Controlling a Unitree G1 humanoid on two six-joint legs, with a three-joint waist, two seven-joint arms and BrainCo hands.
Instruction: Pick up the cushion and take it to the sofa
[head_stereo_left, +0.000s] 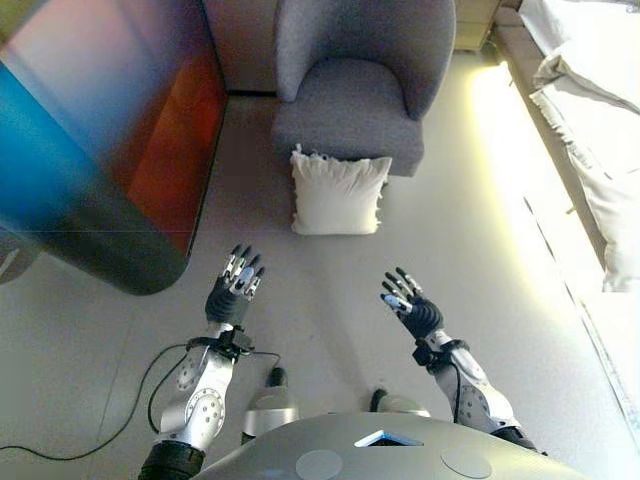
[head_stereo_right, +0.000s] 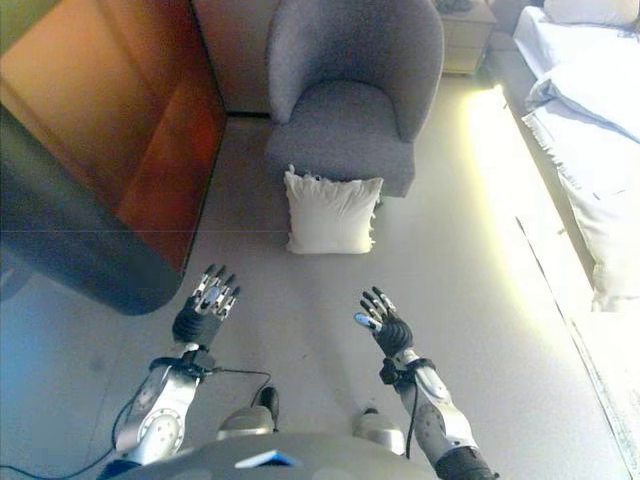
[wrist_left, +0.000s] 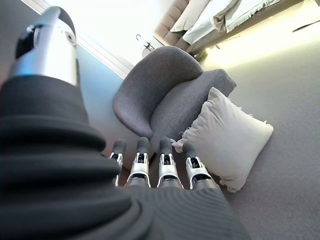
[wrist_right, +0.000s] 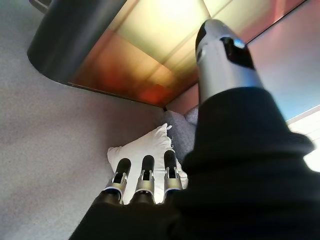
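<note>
A white cushion (head_stereo_left: 338, 195) stands on the floor, leaning against the front of a grey armchair (head_stereo_left: 360, 90). It also shows in the left wrist view (wrist_left: 230, 137) and in the right wrist view (wrist_right: 142, 150). My left hand (head_stereo_left: 234, 290) is open and empty, held above the floor short of the cushion and to its left. My right hand (head_stereo_left: 410, 305) is open and empty, short of the cushion and to its right. Both hands are well apart from the cushion.
A large rounded cabinet (head_stereo_left: 110, 140) with a glossy side stands at the left. A bed with white bedding (head_stereo_left: 590, 130) runs along the right. A black cable (head_stereo_left: 130, 410) lies on the floor at lower left.
</note>
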